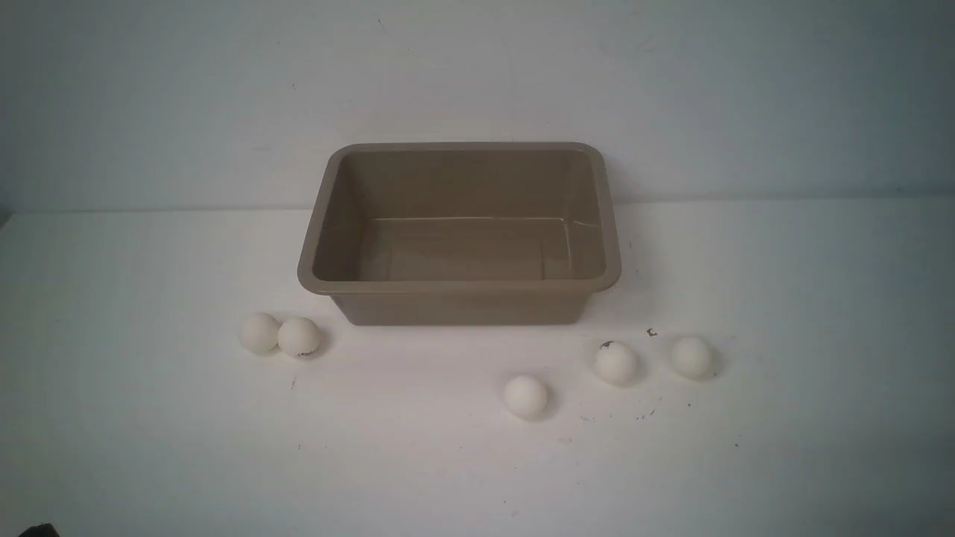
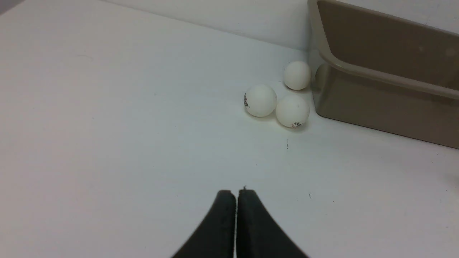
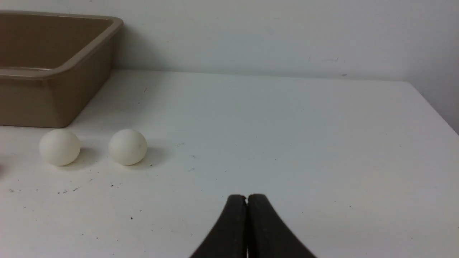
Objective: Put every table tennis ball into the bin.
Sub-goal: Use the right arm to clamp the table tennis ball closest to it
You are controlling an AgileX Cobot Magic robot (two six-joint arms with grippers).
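The bin stands in the middle of the white desk, its far side close to the pale wall, and nothing lies in it. All six table tennis balls lie on the desk outside the bin, five of them on the robot's side of it.

On the robot's left, the outer ball touches its neighbour, and the pair sits just off the bin's near left corner. The neighbour carries a small dark mark low down. On the right, three balls lie apart from one another. The one nearest the robot is just right of centre. A smudged ball lies further right, and the last ball is furthest out. A few dark specks dot the desk around these.

The left claw is closed on nothing, its two black fingers pressed together over bare desk, well short of the touching pair. Its wrist view shows a third ball beyond the pair, by the bin's corner and faintly mirrored in the glossy outer wall. This is a sixth ball, hidden by the bin's rim in the front view.

The right claw is likewise shut and empty, its tips meeting above clear desk. Two balls lie side by side but apart, off toward the bin.
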